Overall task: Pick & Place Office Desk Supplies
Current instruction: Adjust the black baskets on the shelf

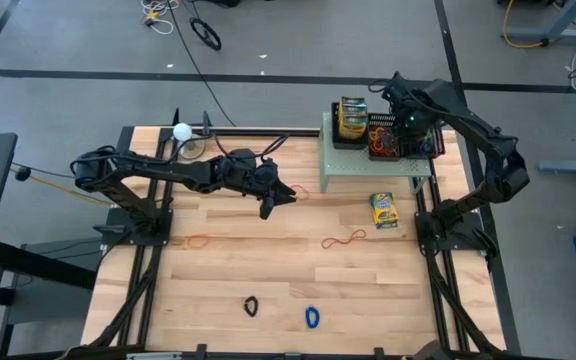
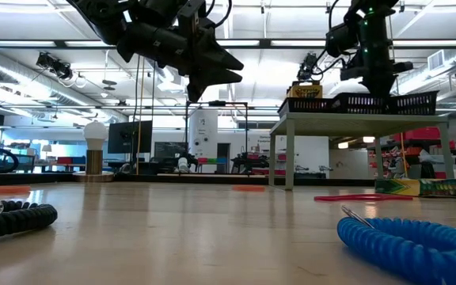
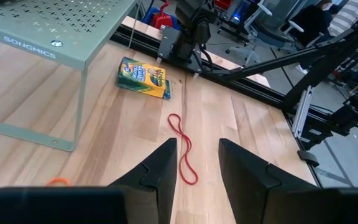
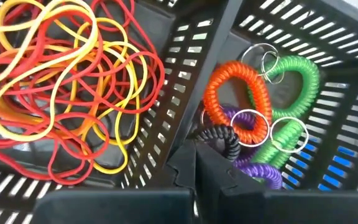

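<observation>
Fingers (image 3: 160, 171) of the left gripper (image 3: 194, 171) are held apart and empty above the wooden table (image 1: 228, 270). Beyond them a thin red rubber-band loop (image 3: 183, 149) is stretched lengthwise, towards a flat yellow-and-green crayon box (image 3: 143, 77). The right gripper (image 4: 194, 171) is shut over a black mesh tray (image 4: 185, 93).

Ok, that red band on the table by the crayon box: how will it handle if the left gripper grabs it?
The red band is a thin loop lying flat and kinked, so probably floppy and very light. Pinched, it would likely dangle from the left gripper. Pushed, it may just slide or bunch.
</observation>
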